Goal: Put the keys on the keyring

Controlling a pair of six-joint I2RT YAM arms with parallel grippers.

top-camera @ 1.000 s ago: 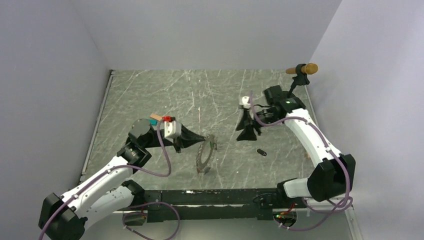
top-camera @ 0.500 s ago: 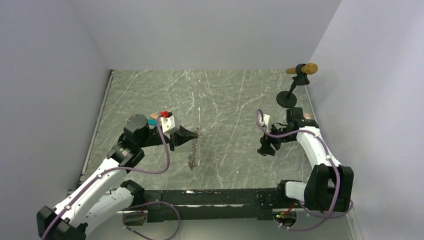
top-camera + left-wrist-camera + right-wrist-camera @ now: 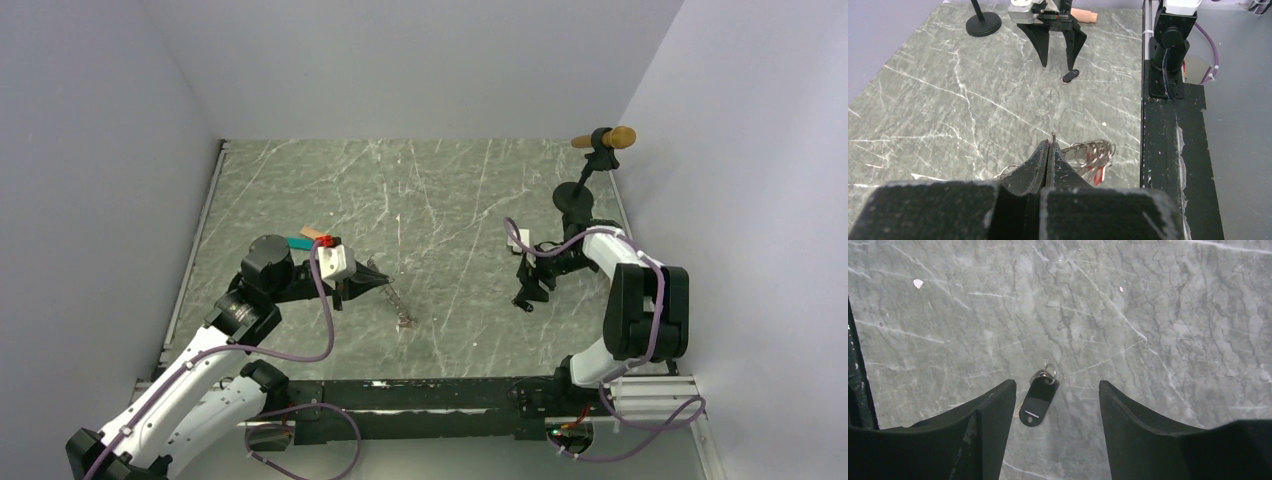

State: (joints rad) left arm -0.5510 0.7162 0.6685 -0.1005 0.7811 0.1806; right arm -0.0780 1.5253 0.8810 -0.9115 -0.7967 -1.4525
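Hanging from the left gripper (image 3: 378,284) over the table (image 3: 450,200), the keyring (image 3: 399,306) dangles, probably held up for threading. Left wrist view: jaws pinched tight on its silvery coils, a red key (image 3: 1096,172) seemingly among them. Right wrist view: the right gripper (image 3: 1057,387) is spread wide, straddling a black key (image 3: 1039,400) lying flat, ready for a grab.

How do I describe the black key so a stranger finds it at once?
On the marble table, go to its right half, under the open right hand. The black key lies flat below the gap between the fingers, alone, a silver ring at one end.
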